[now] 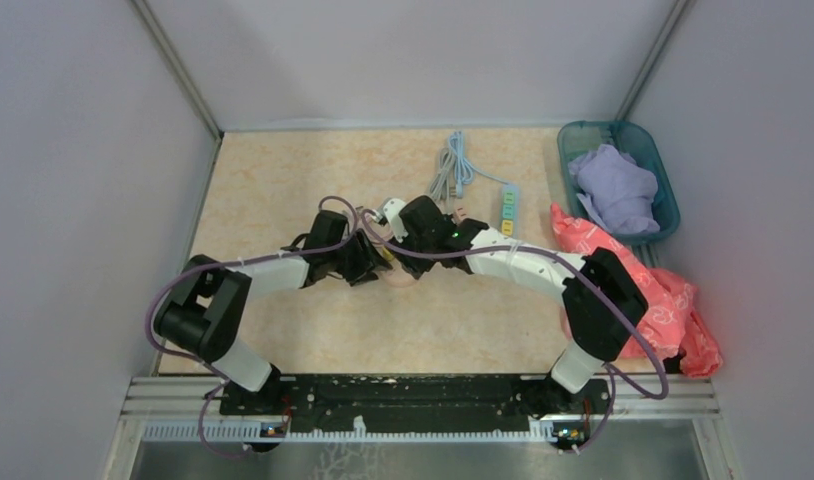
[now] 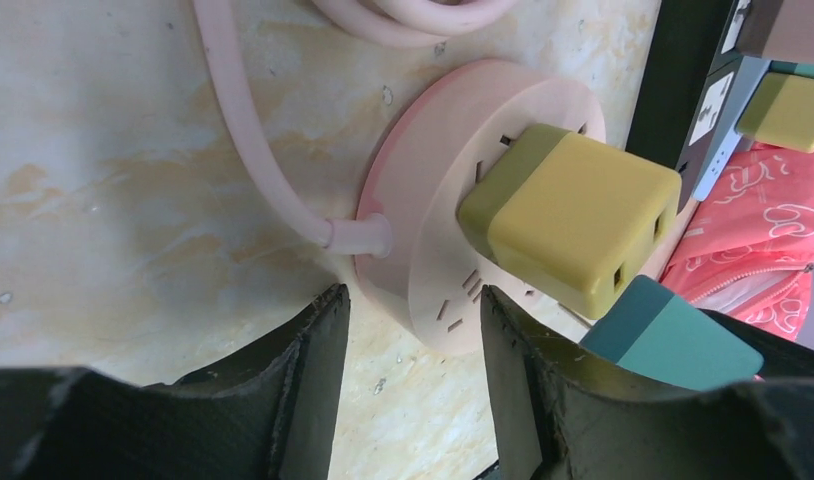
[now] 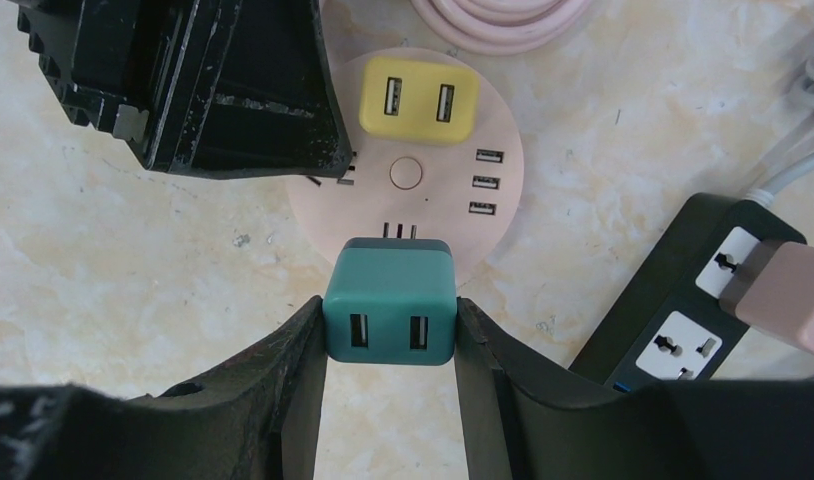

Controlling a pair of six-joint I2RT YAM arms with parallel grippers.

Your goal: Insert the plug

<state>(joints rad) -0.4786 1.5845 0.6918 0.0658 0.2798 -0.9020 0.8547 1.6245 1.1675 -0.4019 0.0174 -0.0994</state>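
Observation:
A teal plug (image 3: 390, 300) with two USB ports is clamped between the fingers of my right gripper (image 3: 390, 330). Its prongs point at the near rim of the round pink socket hub (image 3: 423, 200). They are not in the slots. A yellow plug (image 3: 420, 100) is seated in the hub's far side. In the left wrist view my left gripper (image 2: 413, 310) stands open astride the rim of the hub (image 2: 433, 130), beside its cable outlet. The yellow plug (image 2: 573, 220) and the teal plug (image 2: 663, 335) are just beyond it.
A black power strip (image 3: 683, 300) with a pink plug (image 3: 783, 290) lies right of the hub. The hub's pink cable (image 3: 498, 25) is coiled behind it. Farther right are a pale blue strip (image 1: 508, 205), a blue basket (image 1: 633, 135) with purple cloth, and a red cloth (image 1: 643, 280).

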